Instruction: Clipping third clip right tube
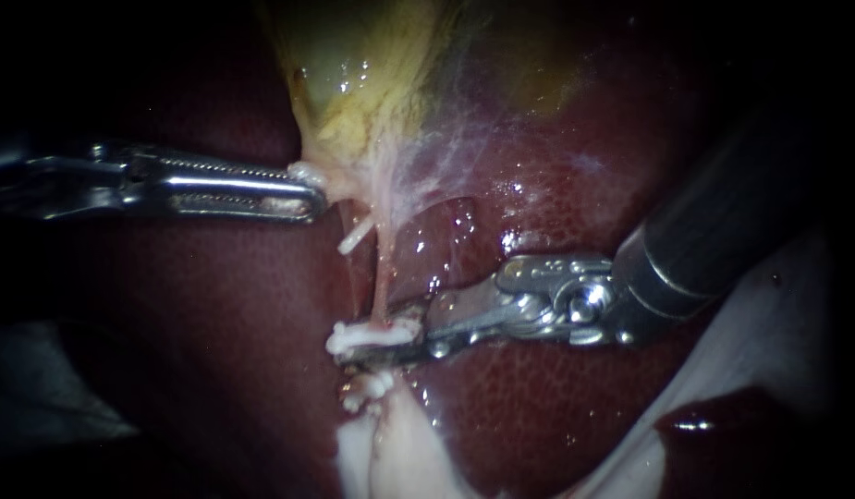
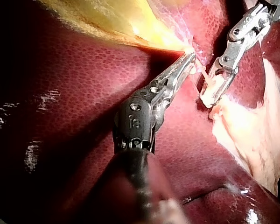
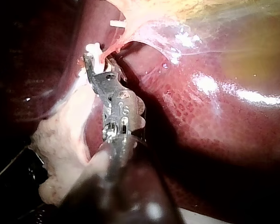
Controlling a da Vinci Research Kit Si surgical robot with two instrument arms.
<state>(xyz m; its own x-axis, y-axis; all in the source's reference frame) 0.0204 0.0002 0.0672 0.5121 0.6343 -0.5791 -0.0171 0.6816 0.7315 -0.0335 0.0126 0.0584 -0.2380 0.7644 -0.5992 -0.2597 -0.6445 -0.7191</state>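
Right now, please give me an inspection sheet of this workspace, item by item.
Surface: liver, dark red and wet, gallbladder lying against it.
Job's things: thin tube below the gallbladder; white clip across it; second clip just beneath.
Clutter: short white stub beside the tube, kind unclear.
Instruments: left instrument, jaws shut on the gallbladder's edge; right instrument, jaws shut on the white clip.
Cables: nothing seen.
Surroundings: white sheet beyond the liver; otherwise dark.

A pale white surface [image 1: 769, 323] carries the dark red liver [image 1: 214, 370].
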